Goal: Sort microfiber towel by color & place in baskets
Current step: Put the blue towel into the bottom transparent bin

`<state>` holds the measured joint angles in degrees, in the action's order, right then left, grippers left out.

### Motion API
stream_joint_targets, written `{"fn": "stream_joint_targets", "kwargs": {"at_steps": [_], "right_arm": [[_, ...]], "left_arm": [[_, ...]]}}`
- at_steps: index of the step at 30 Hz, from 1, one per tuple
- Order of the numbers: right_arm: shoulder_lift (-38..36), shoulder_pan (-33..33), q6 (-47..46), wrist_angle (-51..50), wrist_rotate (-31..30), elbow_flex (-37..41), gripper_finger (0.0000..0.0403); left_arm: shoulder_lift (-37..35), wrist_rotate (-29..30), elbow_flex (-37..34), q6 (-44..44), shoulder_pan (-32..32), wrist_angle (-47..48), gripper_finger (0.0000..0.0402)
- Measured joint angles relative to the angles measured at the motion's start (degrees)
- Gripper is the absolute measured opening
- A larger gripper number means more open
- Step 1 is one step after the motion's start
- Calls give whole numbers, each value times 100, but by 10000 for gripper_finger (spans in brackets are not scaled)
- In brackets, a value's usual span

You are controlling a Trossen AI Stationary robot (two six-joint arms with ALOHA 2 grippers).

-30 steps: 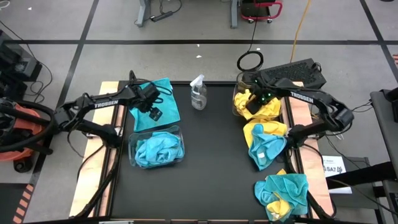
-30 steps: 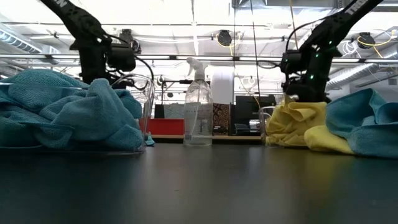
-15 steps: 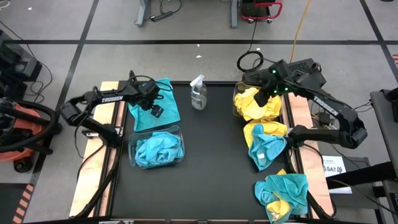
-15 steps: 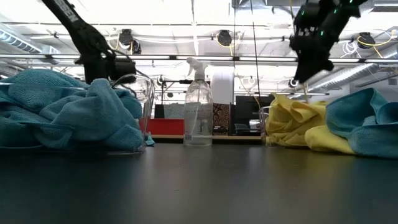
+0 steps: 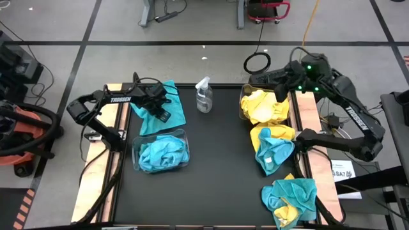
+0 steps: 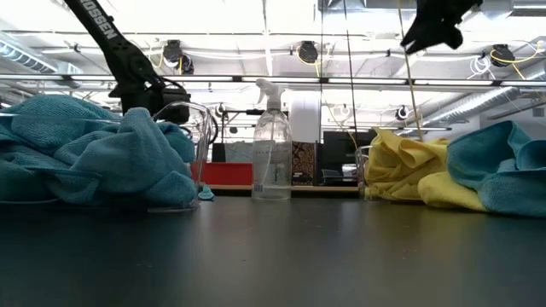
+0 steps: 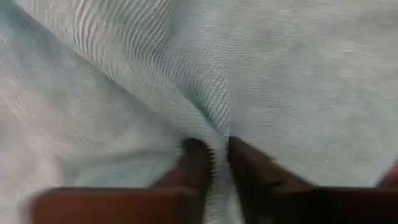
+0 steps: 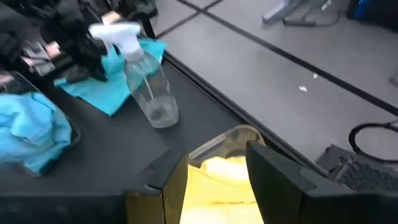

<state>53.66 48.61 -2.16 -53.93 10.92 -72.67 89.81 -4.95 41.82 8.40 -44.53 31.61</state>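
Here, left gripper [image 7: 214,163] jaws pinching flat teal towel [image 5: 161,107], right gripper [image 8: 217,182] jaws apart, empty, above yellow-filled basket [image 5: 244,107]

One camera looks straight down on my whole bench [image 5: 211,147]. Another sits at bench height, facing level into the room; both share the spray bottle [image 5: 203,96]. My left wrist camera presses close against teal cloth [image 7: 280,81]; my right looks down from higher.
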Motion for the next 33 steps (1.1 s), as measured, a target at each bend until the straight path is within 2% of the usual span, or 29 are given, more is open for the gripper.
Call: {"fn": "stream_joint_targets", "kwargs": {"at_steps": [2,6,12,18,25,33], "right_arm": [[-44,-60,-36,5,-3,-71,155],[-110,-251,-19,2,247,-98,155],[-117,-627,151,3,745,-98,155],[-117,-1061,335,253,752,-98,161],[-111,-1540,392,979,752,-98,214],[64,-2014,308,1369,750,-98,293]], "left_arm": [[-25,-116,-2,-25,2,-6,18],[-169,-173,85,16,48,82,10],[-831,-245,484,75,184,473,4],[-1512,-491,1129,94,503,1018,2],[-1870,-596,2082,285,1250,1551,1],[-1864,-579,2931,493,2159,1421,1]]}}
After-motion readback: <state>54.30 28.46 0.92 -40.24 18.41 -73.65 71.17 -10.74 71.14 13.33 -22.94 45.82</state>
